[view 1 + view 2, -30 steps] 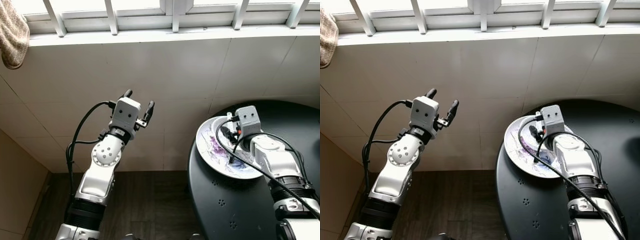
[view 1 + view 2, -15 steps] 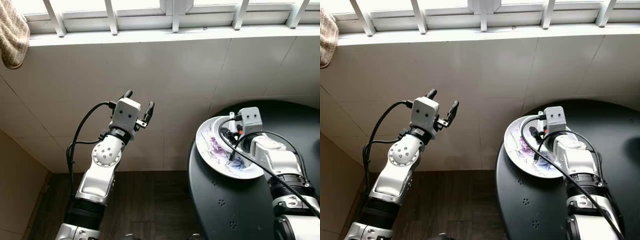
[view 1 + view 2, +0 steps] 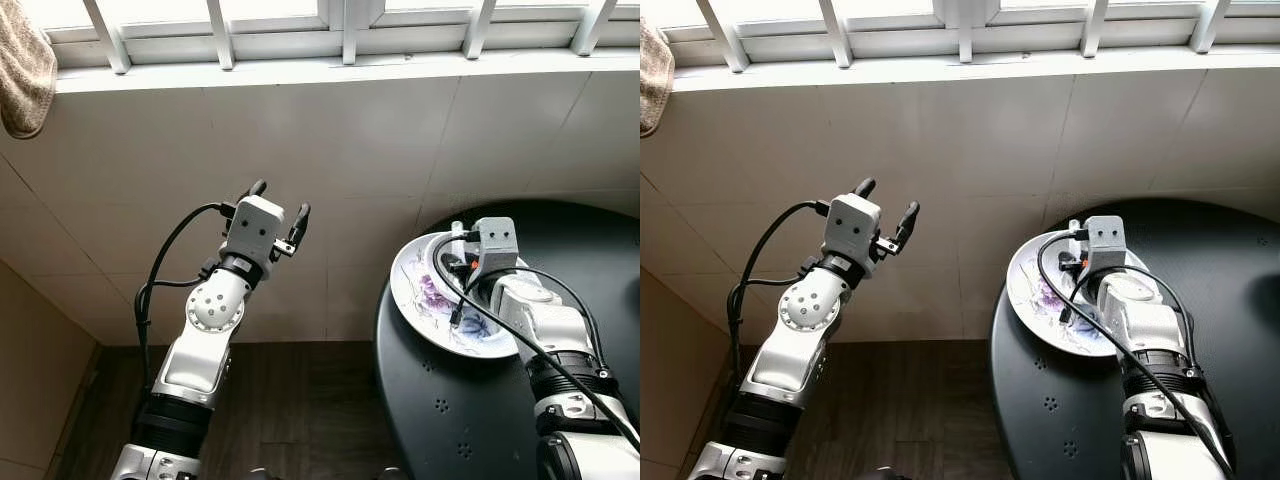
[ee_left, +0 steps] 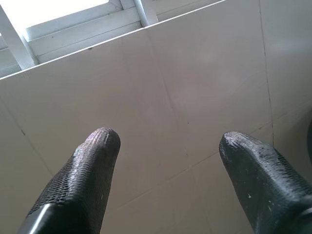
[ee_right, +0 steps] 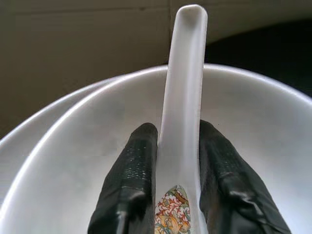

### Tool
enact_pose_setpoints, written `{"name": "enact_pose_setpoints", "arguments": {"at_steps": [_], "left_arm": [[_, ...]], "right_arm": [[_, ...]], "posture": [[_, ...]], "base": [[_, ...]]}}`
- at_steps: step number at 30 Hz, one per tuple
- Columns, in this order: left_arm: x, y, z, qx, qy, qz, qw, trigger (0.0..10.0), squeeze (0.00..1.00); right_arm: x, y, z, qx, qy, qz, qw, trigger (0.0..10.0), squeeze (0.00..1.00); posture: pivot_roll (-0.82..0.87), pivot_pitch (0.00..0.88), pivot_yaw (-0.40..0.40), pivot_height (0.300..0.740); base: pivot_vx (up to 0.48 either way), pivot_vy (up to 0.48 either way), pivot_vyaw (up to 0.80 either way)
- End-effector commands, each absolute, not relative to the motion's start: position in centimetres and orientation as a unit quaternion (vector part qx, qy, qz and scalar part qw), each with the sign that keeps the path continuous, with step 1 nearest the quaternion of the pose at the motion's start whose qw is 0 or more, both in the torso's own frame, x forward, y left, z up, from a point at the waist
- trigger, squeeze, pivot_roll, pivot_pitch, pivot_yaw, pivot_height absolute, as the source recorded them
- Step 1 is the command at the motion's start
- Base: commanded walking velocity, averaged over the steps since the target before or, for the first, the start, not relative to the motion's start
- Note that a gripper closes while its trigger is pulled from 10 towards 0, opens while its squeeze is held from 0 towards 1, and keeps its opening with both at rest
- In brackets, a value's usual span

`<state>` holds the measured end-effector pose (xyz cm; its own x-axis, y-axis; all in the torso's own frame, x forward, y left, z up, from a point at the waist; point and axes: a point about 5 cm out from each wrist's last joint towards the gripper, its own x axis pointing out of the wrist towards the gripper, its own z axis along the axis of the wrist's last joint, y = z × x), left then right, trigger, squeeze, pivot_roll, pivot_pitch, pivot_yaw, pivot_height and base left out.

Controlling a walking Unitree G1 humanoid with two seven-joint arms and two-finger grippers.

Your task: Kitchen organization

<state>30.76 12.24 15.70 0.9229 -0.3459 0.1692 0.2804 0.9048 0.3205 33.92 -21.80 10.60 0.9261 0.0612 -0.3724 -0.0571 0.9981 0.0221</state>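
One white spoon (image 5: 181,97) is pinched in the right tool (image 5: 178,161) over the plate (image 3: 415,300), at the counter's (image 3: 480,420) nine o'clock edge; the wrist has swung inward, likely lifting. Left tool (image 3: 276,208) idles, fingers spread, empty.

Two silver-grey arms, smooth rounded metal shells, black ribbed collars low on forearms. Left arm: round perforated joint disc below boxy grey wrist housing; two small dark dots on housing face; black cable looping from housing down beside forearm. Left claw (image 3: 277,200): two long black fingers (image 4: 83,178), knurled mesh texture, rounded tips. Right arm: same grey box with two dots, black cables draped over shell. Right claw (image 5: 178,165): black textured fingers (image 5: 134,170).
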Motion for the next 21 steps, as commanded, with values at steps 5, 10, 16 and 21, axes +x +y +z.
{"name": "enact_pose_setpoints", "arguments": {"at_steps": [5,10,16,21], "left_arm": [[30.9,12.3,15.9,0.152,-0.117,-0.158,0.969,10.0,0.0],[30.9,12.4,15.9,0.153,-0.118,-0.156,0.968,10.0,0.0],[30.9,12.7,15.8,0.151,-0.116,-0.15,0.97,10.0,0.0],[30.8,13.0,15.8,0.14,-0.112,-0.143,0.973,10.0,0.0]], "right_arm": [[34.1,-20.1,14.0,-0.047,0.087,0.039,0.994,0.0,0.0],[33.6,-19.0,14.8,-0.065,0.046,0.045,0.996,0.0,0.0],[32.7,-18.0,16.0,-0.076,-0.011,0.049,0.996,0.0,0.0],[32.1,-17.7,17.2,-0.105,-0.057,0.045,0.992,0.0,0.0]], "posture": [[-0.12,0.032,0.039,0.74],[-0.12,0.03,0.039,0.74],[-0.12,0.028,0.04,0.74],[-0.12,0.024,0.038,0.74]], "base": [[0.0,0.0,0.0],[0.0,0.0,0.0],[0.0,0.0,0.0],[0.0,0.0,0.0]]}}
